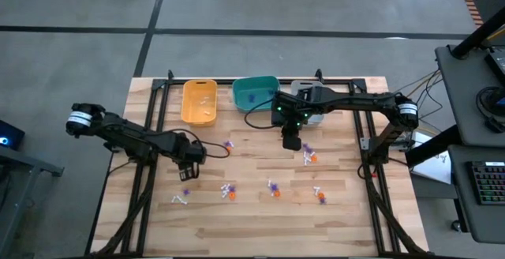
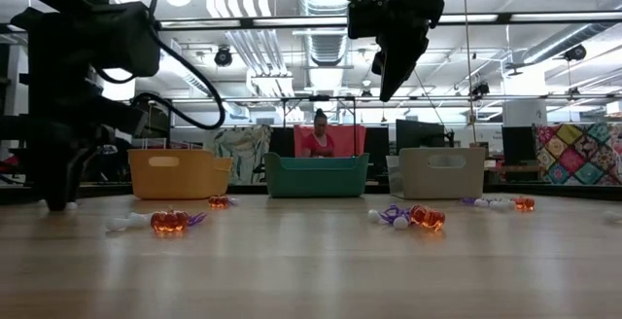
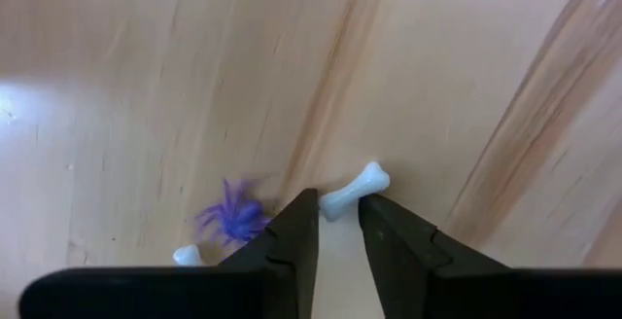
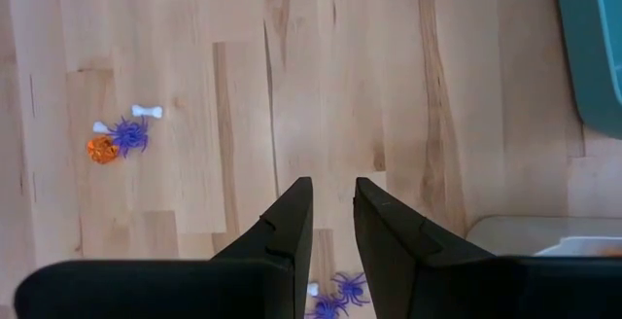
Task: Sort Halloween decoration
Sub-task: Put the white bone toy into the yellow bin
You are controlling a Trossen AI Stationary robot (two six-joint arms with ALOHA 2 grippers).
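Note:
Tiny orange, purple and white trinkets lie scattered on the wooden table [image 1: 260,227]: a group by my right gripper [image 1: 308,156], others near the front [image 1: 229,189], [image 1: 274,188], [image 1: 319,196]. My left gripper [image 1: 188,174] is down at the table on the left, closing on a white bone [image 3: 355,191]. A purple spider [image 3: 233,217] and another bone [image 3: 188,255] lie beside it. My right gripper [image 1: 292,143] hangs high over the middle of the table [image 2: 392,86], shut and empty [image 4: 332,197]. My left gripper has not yet pinched the white bone between its two fingertips. The fingers point down at the table. The bone sticks out past the tips. I cannot tell whether it is clear of the wood.
A yellow bin [image 1: 199,101], a teal bin [image 1: 255,93] and a grey bin [image 1: 304,91] stand in a row at the table's far edge. A black frame runs along the table's sides [image 1: 367,144]. A person [image 2: 319,136] sits in the room beyond the teal bin.

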